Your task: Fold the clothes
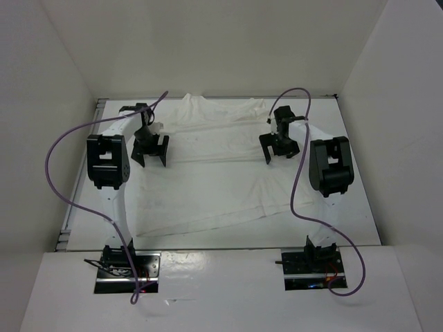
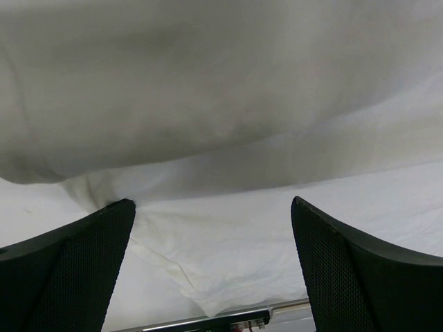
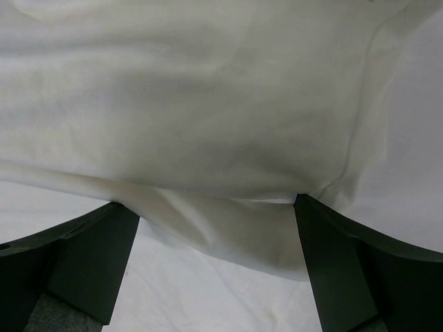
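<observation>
Boxed in by white walls [image 1: 208, 41] at the left, back and right of the top view; open only toward the bottom of the frame, at the arm bases. Along the left edge of the surface [image 1: 353, 221], a metal rail [image 1: 69, 214]. Between the rail and the cloth on the left, and between the cloth and the wall on the right, strips of surface, partly crossed by the arms and their looping purple cables [image 1: 48, 159].

Spread wide over the centre of the surface: the white shirt [image 1: 214, 187], wrinkled, its upper edge close to the back wall, its lower edge short of the bases. Across its upper half, long creases running left to right.

Over the shirt's upper left part: the left tool [image 1: 150, 159], jaws spread wide, gripping nothing. Over the upper right part, at about the same height in the frame: the right tool [image 1: 280, 153], likewise spread wide and holding nothing. Well apart from each other, with the shirt's middle between them.

In the left wrist view, black fingers [image 2: 69, 270] at either side of a raised fold of cloth. In the right wrist view, fingers [image 3: 360, 270] flanking a similar fold. Cannot tell whether any fingertip touches the cloth.
</observation>
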